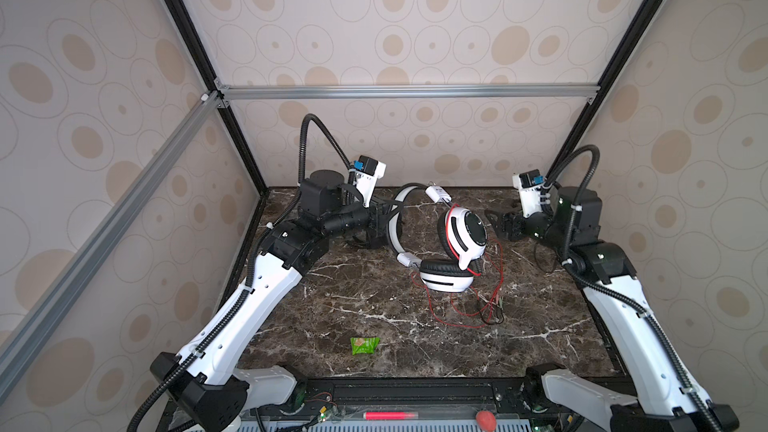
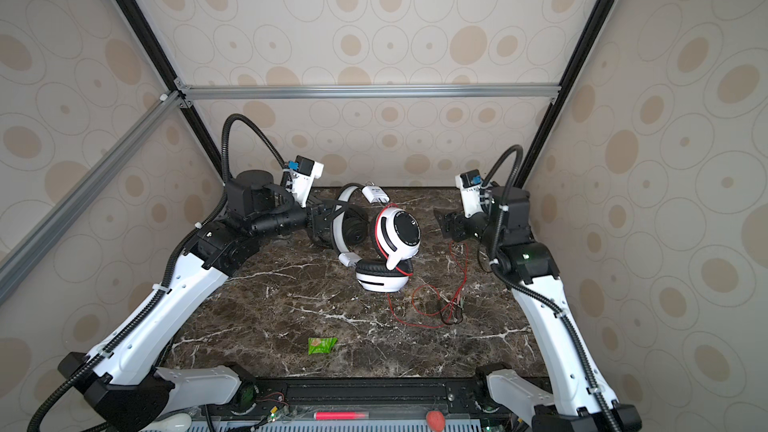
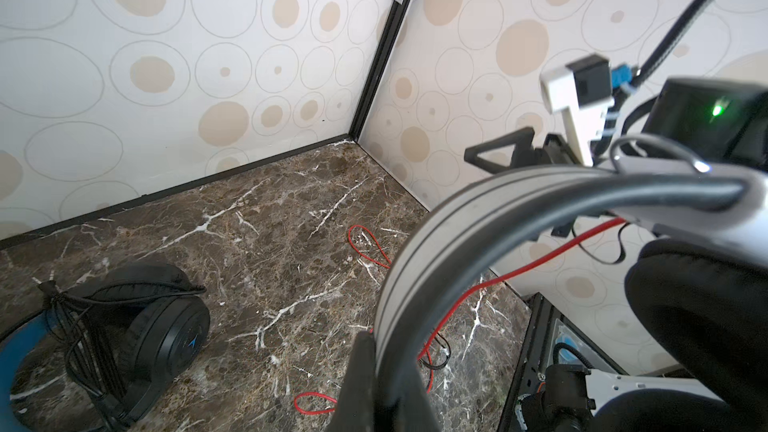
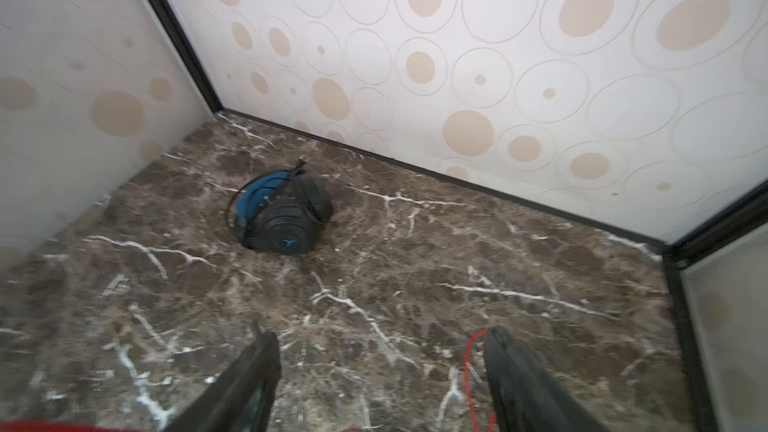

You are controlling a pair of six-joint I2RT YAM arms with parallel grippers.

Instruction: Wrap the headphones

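Note:
The white headphones (image 1: 465,238) (image 2: 399,234) hang tilted above the back middle of the marble table, one cup resting on the other. My left gripper (image 1: 382,221) (image 2: 328,222) (image 3: 384,367) is shut on their white headband (image 3: 457,218). Their thin red cable (image 1: 457,317) (image 2: 419,309) (image 3: 370,247) lies in loose loops on the table towards the right. My right gripper (image 1: 496,222) (image 2: 442,220) (image 4: 380,338) hangs open just right of the cups with nothing in it, and a red loop (image 4: 469,359) lies beside one finger. The black headphones (image 3: 158,326) (image 4: 286,218) (image 2: 355,230) lie behind, cable bundled on them.
A green snack packet (image 1: 365,344) (image 2: 322,344) lies near the front of the table. A red pen (image 1: 390,414) and a red ball (image 1: 485,419) sit on the front rail. Patterned walls close in the back and both sides.

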